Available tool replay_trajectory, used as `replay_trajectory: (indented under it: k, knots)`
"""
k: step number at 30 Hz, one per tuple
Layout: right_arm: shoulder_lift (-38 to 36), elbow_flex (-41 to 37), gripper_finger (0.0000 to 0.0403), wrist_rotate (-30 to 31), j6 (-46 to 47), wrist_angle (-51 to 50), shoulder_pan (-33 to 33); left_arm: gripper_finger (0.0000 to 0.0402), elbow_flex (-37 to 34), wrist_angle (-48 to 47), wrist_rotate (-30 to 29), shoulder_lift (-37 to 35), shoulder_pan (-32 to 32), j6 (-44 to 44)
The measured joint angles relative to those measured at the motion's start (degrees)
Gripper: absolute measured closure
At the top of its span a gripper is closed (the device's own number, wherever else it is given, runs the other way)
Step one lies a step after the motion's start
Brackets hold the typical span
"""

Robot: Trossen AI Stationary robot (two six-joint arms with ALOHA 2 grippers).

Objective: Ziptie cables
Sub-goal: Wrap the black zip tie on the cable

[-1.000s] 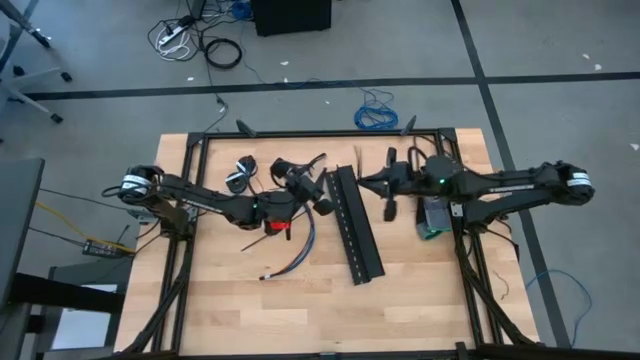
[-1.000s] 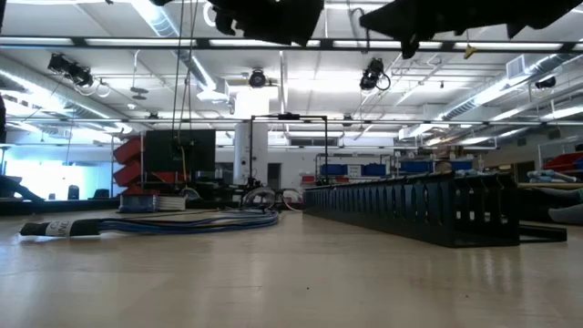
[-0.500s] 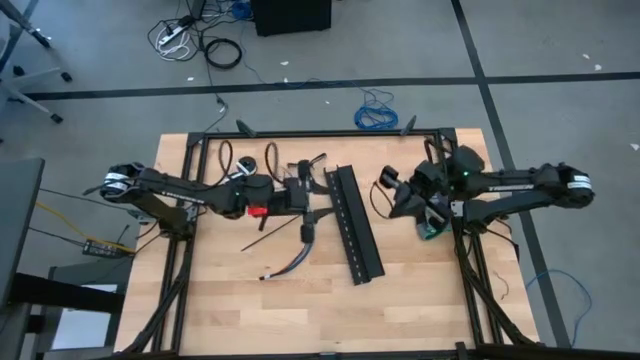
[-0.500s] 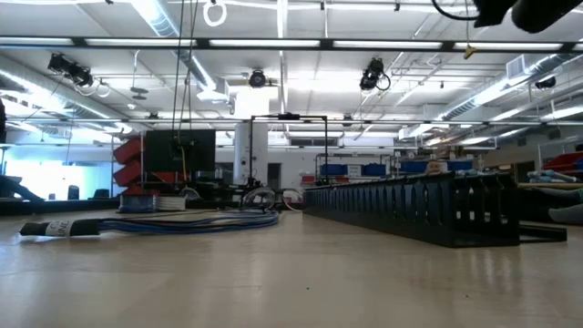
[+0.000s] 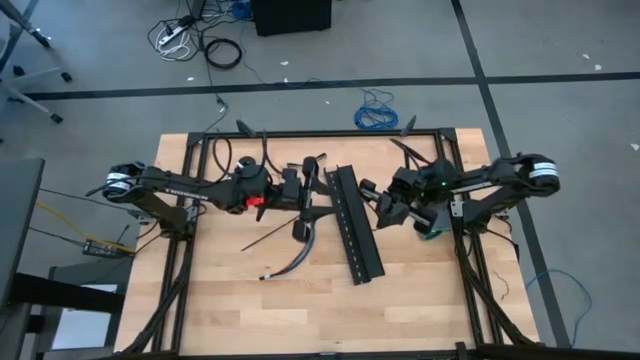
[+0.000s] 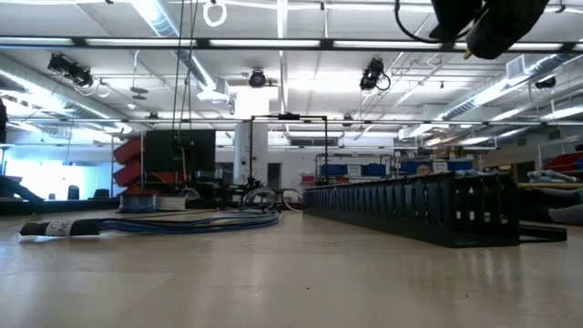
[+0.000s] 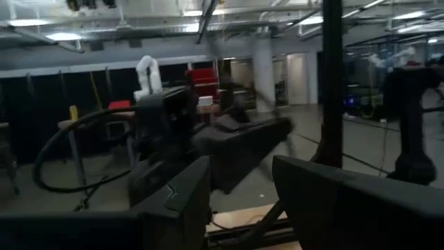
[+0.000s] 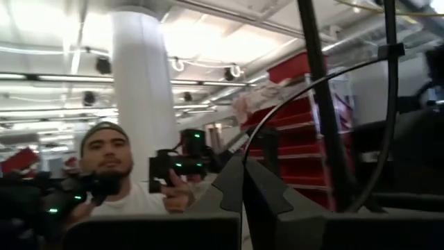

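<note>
Now both arms (image 5: 480, 182) have drawn back, raised.

A large workshop or robotics lab. Strip lights (image 6: 164, 23) and exposed ceiling pipes (image 6: 273, 43) run overhead, with red storage racks (image 6: 130, 164) and blue bins (image 6: 346, 169) beyond the wooden counter (image 5: 230, 290).

We see a pale wooden table (image 5: 420, 300), planked and smooth with a soft sheen, framed in matt black metal rails (image 5: 480, 290). The perforated strip (image 5: 355, 225) looks like matt black plastic.
</note>
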Motion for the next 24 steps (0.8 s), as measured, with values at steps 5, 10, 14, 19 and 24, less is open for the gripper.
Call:
replay_trajectory:
  k: [5, 10, 14, 19, 24]
  knots:
    - [1.35, 2.12, 0.0403, -1.09, -0.03, 0.02, 1.71, 0.0249, 0.0, 0.34, 3.28, -0.02, 0.88, -2.03]
    - [1.35, 2.87, 0.0403, -1.25, -0.84, -0.28, 1.86, 0.0249, 0.0, 0.4, 6.22, -0.02, 0.75, -3.13]
    - [1.35, 2.88, 0.0403, -1.21, -2.48, -1.83, 2.06, 0.0249, 0.0, 0.85, 7.11, -0.02, 0.75, -4.07]
    - [1.35, 2.88, 0.0403, -1.05, -3.76, -2.12, 2.6, 0.0249, 0.04, 4.51, 9.77, 1.37, 0.75, -6.85]
    - [1.34, 2.88, 0.0402, -1.01, -3.83, -2.24, 2.6, 0.0249, 2.11, 6.29, 12.16, 5.3, 0.72, -9.41]
